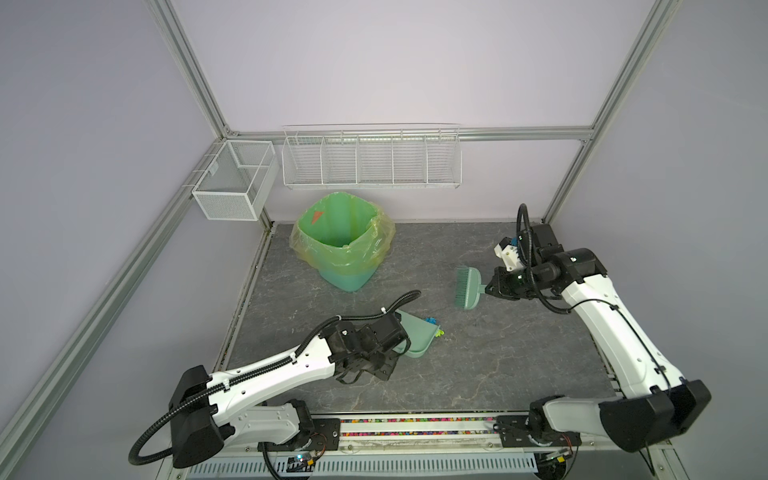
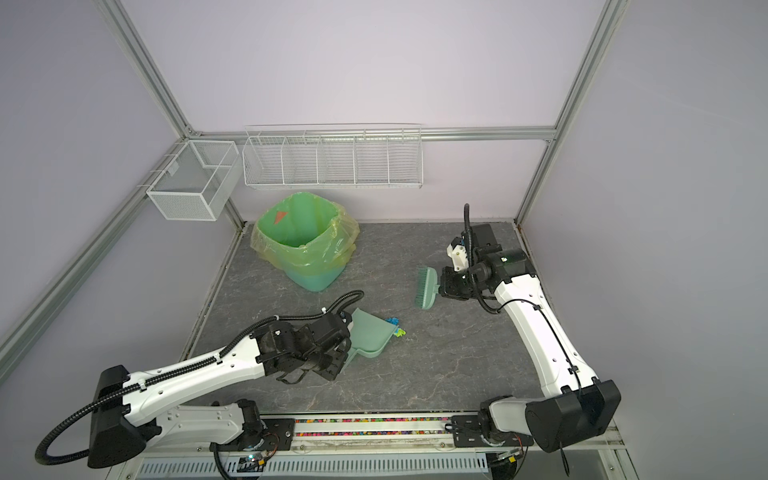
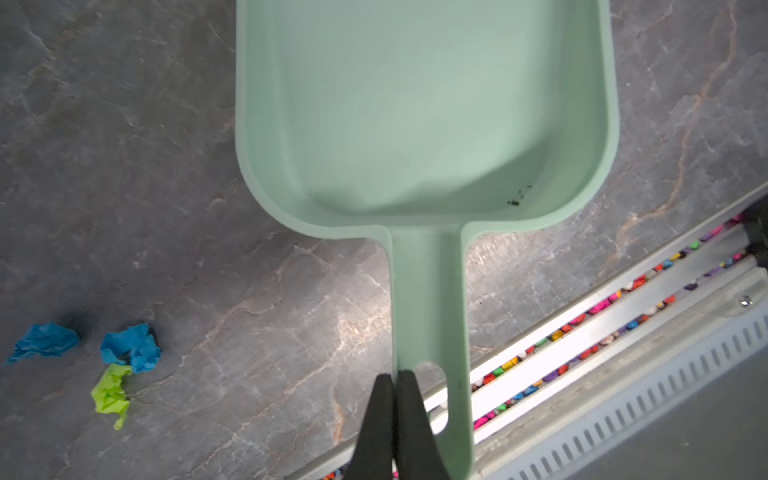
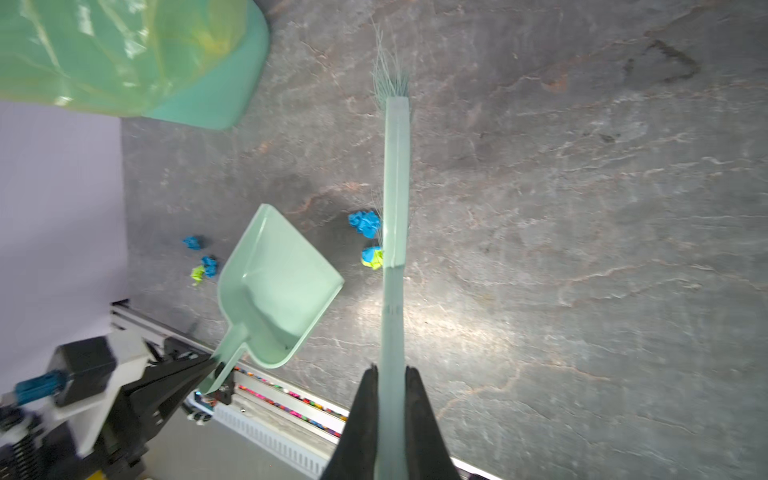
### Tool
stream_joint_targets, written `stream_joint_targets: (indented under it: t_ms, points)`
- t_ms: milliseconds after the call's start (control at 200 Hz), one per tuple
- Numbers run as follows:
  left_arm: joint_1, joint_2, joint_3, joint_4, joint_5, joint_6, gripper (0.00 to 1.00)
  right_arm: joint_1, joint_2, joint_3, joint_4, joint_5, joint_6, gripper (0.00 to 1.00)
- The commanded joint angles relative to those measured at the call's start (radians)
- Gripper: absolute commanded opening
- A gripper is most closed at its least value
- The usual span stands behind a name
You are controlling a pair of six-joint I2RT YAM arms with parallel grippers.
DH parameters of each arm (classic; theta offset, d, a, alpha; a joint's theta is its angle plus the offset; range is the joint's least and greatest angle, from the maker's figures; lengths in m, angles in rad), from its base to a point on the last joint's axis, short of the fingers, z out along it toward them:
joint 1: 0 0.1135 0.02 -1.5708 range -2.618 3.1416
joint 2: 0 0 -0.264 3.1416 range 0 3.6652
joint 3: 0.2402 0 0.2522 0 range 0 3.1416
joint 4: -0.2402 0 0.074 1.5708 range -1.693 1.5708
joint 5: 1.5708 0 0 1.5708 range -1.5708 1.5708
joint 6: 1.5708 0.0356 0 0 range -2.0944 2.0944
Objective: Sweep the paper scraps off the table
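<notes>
Reaching low and forward: left arm (image 1: 270, 370), with left gripper (image 3: 394, 376) pinched tight on the handle edge of the dustpan (image 3: 415, 104). Raised, forearm turned inward: right arm (image 1: 615, 332), with right gripper (image 4: 391, 370) clamped on the brush (image 4: 397, 166) handle, one finger either side.

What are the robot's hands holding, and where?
The left gripper pinches the dustpan by its handle end; the right gripper clamps the brush by its handle.
</notes>
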Motion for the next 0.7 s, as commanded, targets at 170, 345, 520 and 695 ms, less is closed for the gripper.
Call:
stream_joint_targets:
  t_ms: [170, 345, 520, 695]
  points:
    - [-0.064, 0.03, -0.036, 0.011, 0.03, -0.096, 0.0, -0.001, -0.056, -0.065, -0.026, 0.178, -0.068, 0.07]
    - [-0.064, -0.004, -0.049, -0.01, 0.023, -0.099, 0.0, 0.013, -0.044, -0.064, 0.009, 0.15, -0.065, 0.07]
    - [-0.082, 0.087, -0.024, -0.032, -0.004, -0.067, 0.0, 0.035, -0.007, -0.062, 0.054, 0.107, -0.054, 0.07]
    - [-0.083, 0.091, -0.019, -0.052, -0.048, -0.05, 0.0, 0.065, 0.034, -0.035, 0.062, 0.136, -0.054, 0.07]
